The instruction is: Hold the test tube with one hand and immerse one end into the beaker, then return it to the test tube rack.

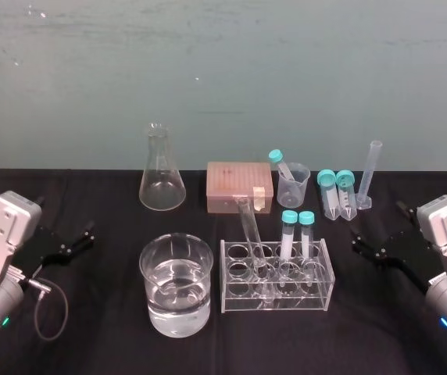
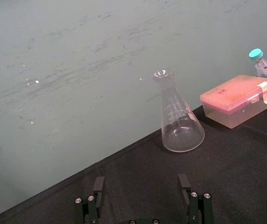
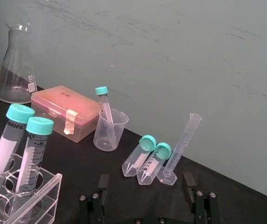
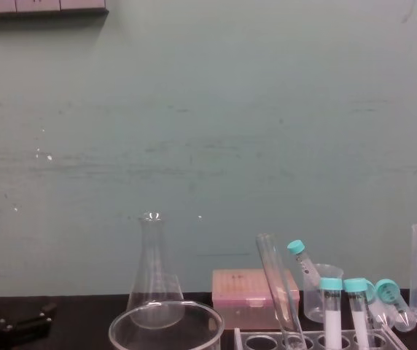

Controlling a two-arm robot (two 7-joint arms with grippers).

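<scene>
The test tube stands in the test tube rack, in a hole toward the rack's left side. It leans, with its open mouth tilted to the left above the rack's top plate. Nothing grips it. Two teal-capped tubes with white filling stand upright in the rack just right of it.

The beaker sits on the black bench just left of the rack, apart from it, and holds clear liquid in its lower half.

Along the far side of the bench, from left to right, are:
- a conical flask;
- a pink box;
- a small clear cup with a teal-capped tube leaning in it;
- two more teal-capped tubes resting together;
- a slim graduated cylinder.

The left pincer is low over the bench at the left edge, well apart from the beaker. Its two black fingers are spread wide and hold nothing. The right pincer sits likewise at the right edge, well apart from the rack. Its fingers are also spread wide and hold nothing.
</scene>
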